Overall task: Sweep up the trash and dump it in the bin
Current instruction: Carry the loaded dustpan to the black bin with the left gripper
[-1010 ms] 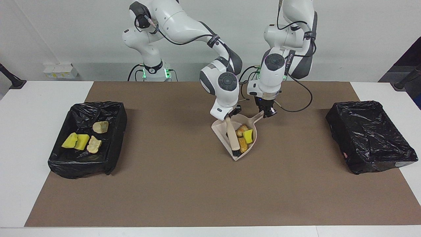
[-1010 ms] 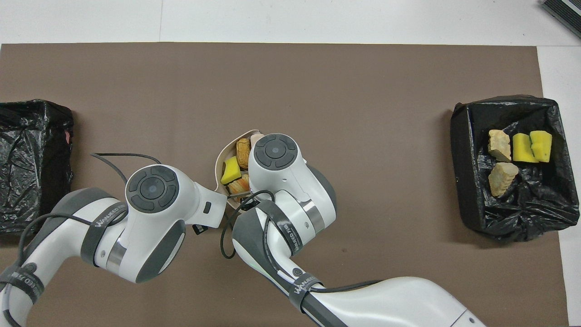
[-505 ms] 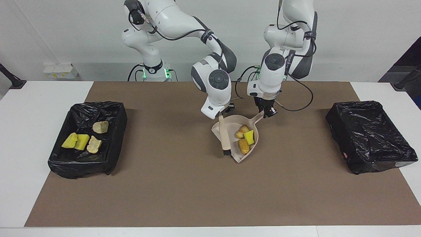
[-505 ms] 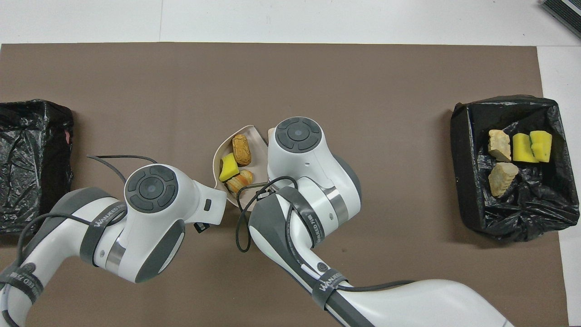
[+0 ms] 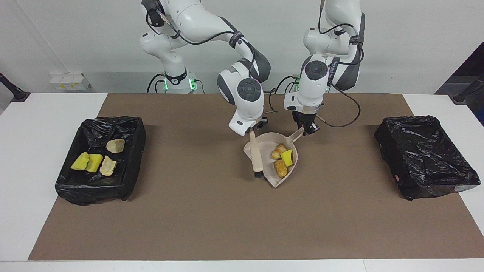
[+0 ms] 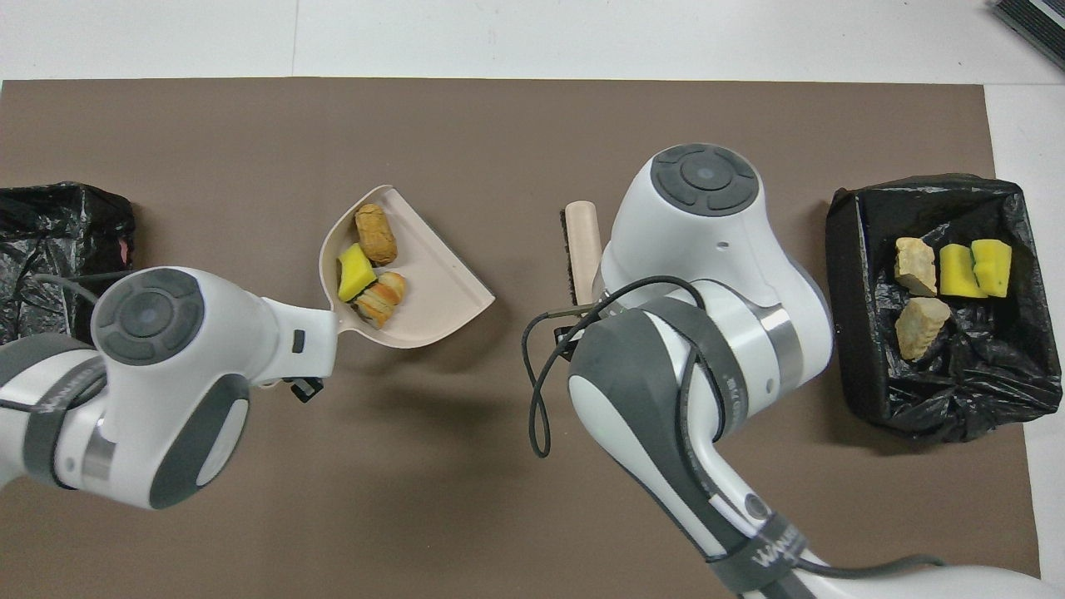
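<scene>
Facing view: the left hand (image 5: 308, 130) pinches the dustpan (image 5: 289, 168) handle; the right hand (image 5: 254, 130) pinches the brush (image 5: 257, 156), clear of the pan's edge. Three scraps (image 5: 282, 158), yellow sponge and tan bread, lie in the pan.

Overhead view: pan and brush appear apart; both hands are partly hidden. Four scraps (image 6: 948, 279) lie in a bin (image 6: 857, 333).

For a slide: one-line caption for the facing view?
The left gripper holds the dustpan with three scraps; the right gripper holds the brush beside it.
</scene>
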{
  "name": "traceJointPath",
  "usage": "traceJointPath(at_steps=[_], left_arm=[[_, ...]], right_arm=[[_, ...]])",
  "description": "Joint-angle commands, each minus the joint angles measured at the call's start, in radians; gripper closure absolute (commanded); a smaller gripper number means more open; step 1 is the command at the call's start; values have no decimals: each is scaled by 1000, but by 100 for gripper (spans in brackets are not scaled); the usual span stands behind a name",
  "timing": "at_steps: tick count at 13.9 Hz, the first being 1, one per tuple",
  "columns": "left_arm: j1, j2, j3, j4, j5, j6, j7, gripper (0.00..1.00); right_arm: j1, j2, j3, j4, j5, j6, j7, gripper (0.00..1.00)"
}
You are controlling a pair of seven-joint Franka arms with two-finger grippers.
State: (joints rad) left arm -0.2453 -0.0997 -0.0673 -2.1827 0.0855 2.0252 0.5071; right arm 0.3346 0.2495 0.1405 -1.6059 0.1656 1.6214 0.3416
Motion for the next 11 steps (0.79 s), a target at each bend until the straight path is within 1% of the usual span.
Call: traceJointPath(at_steps=[1, 4, 5, 7, 8, 10, 11], left_arm=[[110, -45, -2, 64, -3, -164, 40, 100], [213, -43, 0, 194, -26, -293, 90, 100], [245, -41, -2, 231, -47, -305, 117, 100], [318, -35, 3, 273, -79, -287, 201, 100], [358, -26, 3, 308, -93, -275, 281, 100], [467, 0, 3, 362, -104, -272, 483, 100], [521, 12, 4, 386, -112, -273, 589, 100]], right_arm=[[-9, -48, 5, -26, 0, -32, -13, 100], [12, -68, 11, -43, -8, -46, 35, 100], [36, -76, 11, -52, -8, -40, 57, 100], [72, -101, 13, -87, 5, -3, 105, 100], [101, -102, 13, -94, 8, 5, 138, 100], [190, -78, 13, -101, 11, 55, 267, 100], [216, -62, 13, -101, 11, 73, 307, 100]])
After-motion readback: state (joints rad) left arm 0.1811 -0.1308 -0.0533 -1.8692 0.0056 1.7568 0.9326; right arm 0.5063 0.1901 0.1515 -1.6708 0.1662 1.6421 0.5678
